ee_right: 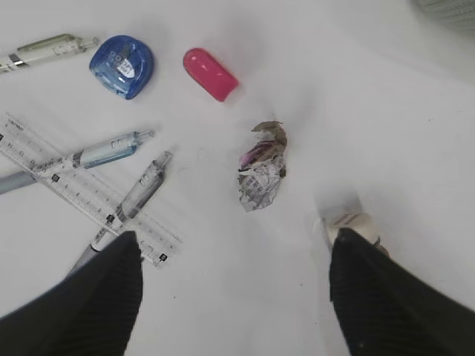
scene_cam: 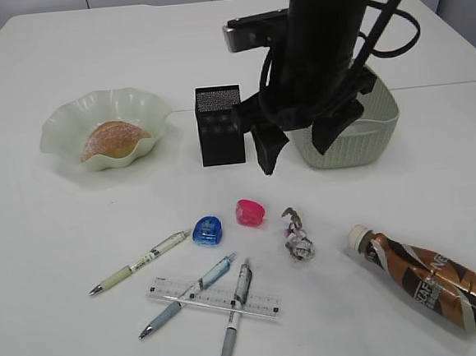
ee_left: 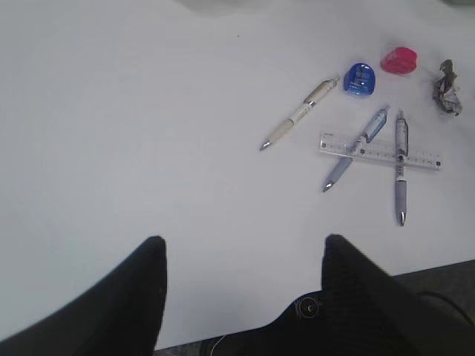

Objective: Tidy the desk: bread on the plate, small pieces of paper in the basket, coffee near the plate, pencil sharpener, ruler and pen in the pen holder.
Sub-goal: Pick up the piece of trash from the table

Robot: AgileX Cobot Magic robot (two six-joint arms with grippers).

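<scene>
Right gripper (scene_cam: 297, 146), jaws apart and empty, hangs above the crumpled printed paper scrap (ee_right: 261, 167) lying between them on the white table (scene_cam: 61, 233), apparently lined up for a pick; left jaws likewise apart.

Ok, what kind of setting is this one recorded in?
Most likely a staged desk-tidying setup in a lab or office: a plain white desk strewn with stationery such as the ruler and a black mesh pen holder, plus bread on a plate, with a robot arm working over it.
</scene>
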